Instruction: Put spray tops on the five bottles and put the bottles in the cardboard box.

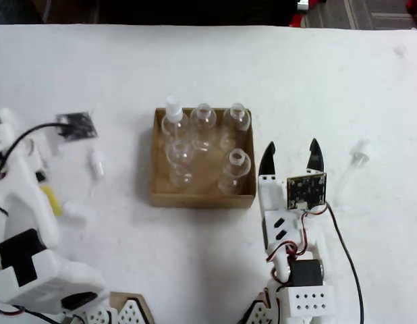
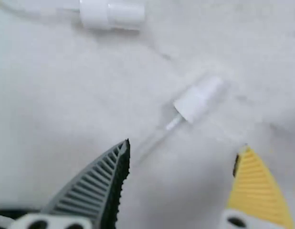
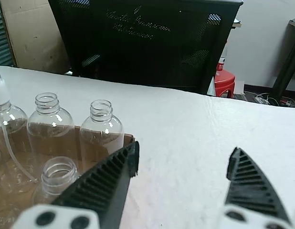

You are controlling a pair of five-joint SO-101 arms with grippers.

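The cardboard box (image 1: pixel 156 196) sits mid-table with several clear bottles in it. The back-left bottle (image 1: pixel 173 123) carries a white spray top; the others, such as one bottle (image 1: pixel 236 164), have bare necks. My right gripper (image 1: pixel 291 145) is open just right of the box, its black fingers (image 3: pixel 107 183) beside the bottles (image 3: pixel 100 129) with nothing between them. My left gripper (image 2: pixel 184 145) is open low over the cloth, its grey and yellow fingers either side of a loose spray top (image 2: pixel 197 99) lying with its tube toward them. A second loose spray top (image 2: pixel 111 13) lies farther off.
A white cloth (image 1: pixel 296 74) covers the table. Two loose spray tops (image 1: pixel 96 164) (image 1: pixel 73 210) lie left of the box by the left arm (image 1: pixel 26 196). Another spray top (image 1: pixel 359 154) lies right of the right gripper. A black chair (image 3: pixel 147 43) stands beyond the table's far edge.
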